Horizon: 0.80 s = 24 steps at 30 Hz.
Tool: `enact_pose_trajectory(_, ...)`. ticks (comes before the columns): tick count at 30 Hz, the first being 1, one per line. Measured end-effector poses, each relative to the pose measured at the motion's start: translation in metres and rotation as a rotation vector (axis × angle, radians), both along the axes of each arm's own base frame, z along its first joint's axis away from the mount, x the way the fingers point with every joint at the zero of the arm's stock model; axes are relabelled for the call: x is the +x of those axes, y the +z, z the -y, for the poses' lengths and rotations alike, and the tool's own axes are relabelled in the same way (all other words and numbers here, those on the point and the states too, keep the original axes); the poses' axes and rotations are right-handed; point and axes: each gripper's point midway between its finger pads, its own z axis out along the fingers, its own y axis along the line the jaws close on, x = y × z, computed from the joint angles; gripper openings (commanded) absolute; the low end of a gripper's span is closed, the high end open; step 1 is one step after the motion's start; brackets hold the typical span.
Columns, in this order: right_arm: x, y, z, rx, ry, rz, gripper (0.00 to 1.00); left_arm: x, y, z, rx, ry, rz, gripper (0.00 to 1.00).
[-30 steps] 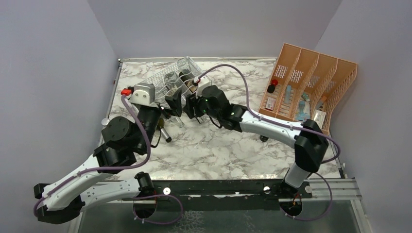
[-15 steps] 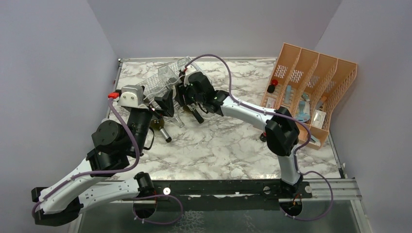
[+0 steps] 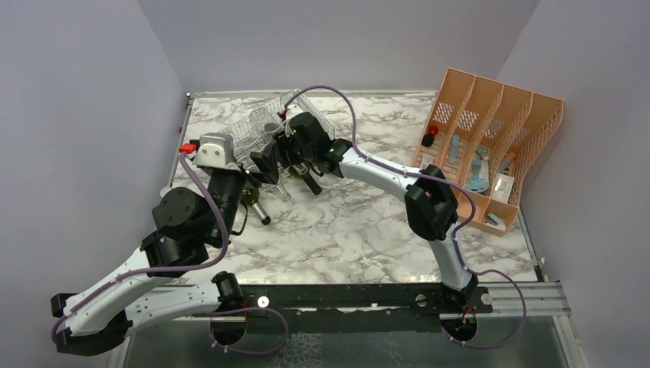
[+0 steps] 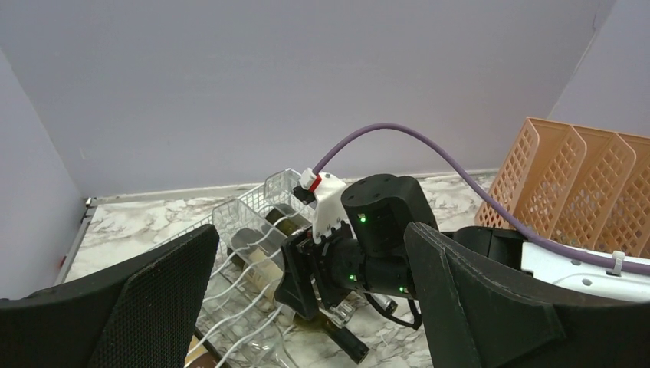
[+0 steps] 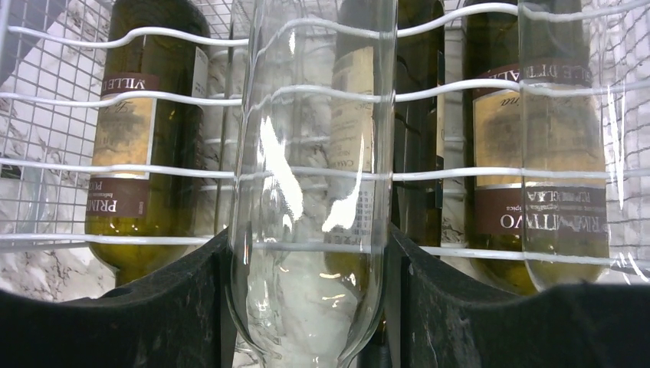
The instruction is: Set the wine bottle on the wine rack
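Note:
My right gripper (image 5: pixel 310 253) is shut on a clear glass wine bottle (image 5: pixel 314 169), its black fingers (image 5: pixel 176 299) pressed against the lower body on both sides. The bottle lies across the white wavy wires of the wine rack (image 5: pixel 460 175), above green labelled bottles (image 5: pixel 146 130). From above, the right gripper (image 3: pixel 295 149) is at the front of the silvery wine rack (image 3: pixel 260 126) at the back of the table. My left gripper (image 3: pixel 267 161) hangs just left of it, open and holding nothing. In the left wrist view the left gripper (image 4: pixel 310 238) faces the rack (image 4: pixel 238 230) and the right wrist.
An orange slotted file organizer (image 3: pixel 490 130) with small items stands at the right rear. Dark bottle necks (image 3: pixel 262 215) stick out of the rack's front over the marble table (image 3: pixel 345 230). Grey walls close in the left, back and right.
The right gripper has carried the clear bottle left and back, further into the rack. The left arm shifted slightly left, then back right, its jaws still wide.

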Motion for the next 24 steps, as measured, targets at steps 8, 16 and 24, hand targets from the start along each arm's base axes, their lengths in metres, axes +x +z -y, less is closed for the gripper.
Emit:
enact_pose_trajectory(8,0.006,0.003,0.006,-0.016,-0.015,-0.001,0.69,0.001,0.001,0.002,0.009,0.002,-0.005,0.99)
enact_pose_trajectory(16,0.013,0.009,0.009,-0.012,-0.028,0.018,0.81,0.0,0.007,-0.001,0.006,0.005,-0.004,0.99)
enact_pose_trajectory(24,0.011,0.022,0.015,0.012,-0.031,0.037,0.8,-0.001,0.012,-0.002,0.006,0.004,-0.005,0.99)
